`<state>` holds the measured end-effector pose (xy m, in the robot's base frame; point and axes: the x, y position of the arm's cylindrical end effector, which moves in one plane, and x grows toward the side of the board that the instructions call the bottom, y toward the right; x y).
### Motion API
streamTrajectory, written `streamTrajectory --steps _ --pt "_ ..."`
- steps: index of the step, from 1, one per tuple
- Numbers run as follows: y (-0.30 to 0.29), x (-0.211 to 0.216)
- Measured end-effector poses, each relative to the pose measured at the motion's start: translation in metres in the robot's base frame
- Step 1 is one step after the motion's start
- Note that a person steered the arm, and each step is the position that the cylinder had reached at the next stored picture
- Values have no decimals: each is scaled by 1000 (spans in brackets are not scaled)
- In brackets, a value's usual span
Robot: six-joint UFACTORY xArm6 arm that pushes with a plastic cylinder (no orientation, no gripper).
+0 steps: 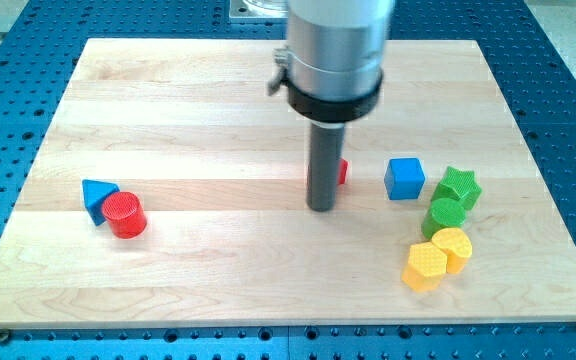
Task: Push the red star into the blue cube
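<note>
Resting on the wooden surface (168, 110), my tip (320, 207) has no claw and holds nothing. Just behind the rod, to its right, peeks the red star (342, 172); the blue cube (404, 178) sits farther right, apart.

Star (342, 172) behind tip (320, 207), cube (404, 178) right.

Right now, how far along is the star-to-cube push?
So far: the red star lies on the view's left of the blue cube, mostly hidden behind my rod. In hand: my tip sits in front of the star. Left: bare board shows between star and cube, no contact.
</note>
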<state>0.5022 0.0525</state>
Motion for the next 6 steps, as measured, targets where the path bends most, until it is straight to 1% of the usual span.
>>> streamTrajectory --steps 1,2,4,6 --pt "43 5" --pt "60 -4" --pt "48 -4" --pt "64 -4"
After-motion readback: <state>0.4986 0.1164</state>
